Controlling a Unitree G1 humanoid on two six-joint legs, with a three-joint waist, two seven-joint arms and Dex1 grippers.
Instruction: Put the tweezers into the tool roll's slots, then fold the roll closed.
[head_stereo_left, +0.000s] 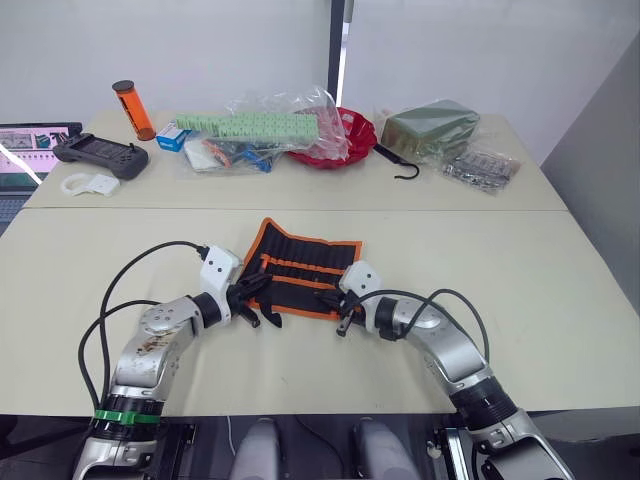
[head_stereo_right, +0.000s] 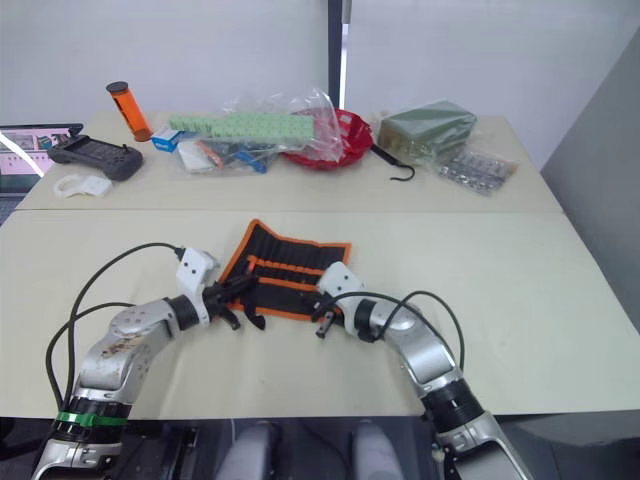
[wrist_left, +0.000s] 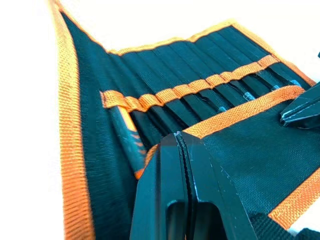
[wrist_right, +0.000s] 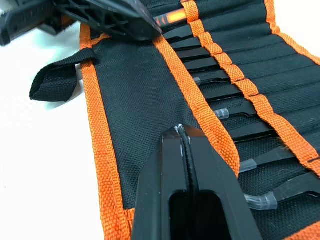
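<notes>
Several tweezers (wrist_right: 227, 131) already seated in the slots (wrist_left: 200, 102); insertion judged complete. Tool roll (head_stereo_left: 305, 268) lies open, centre near table (head_stereo_left: 560, 280). Left gripper (head_stereo_left: 245, 300) and right gripper (head_stereo_left: 345, 318), both pinched together empty, at its near edge. Folding remains.

Both arms reach inward, left gripper (head_stereo_left: 252, 303) and right gripper (head_stereo_left: 345, 318) fingers pressed together.
</notes>
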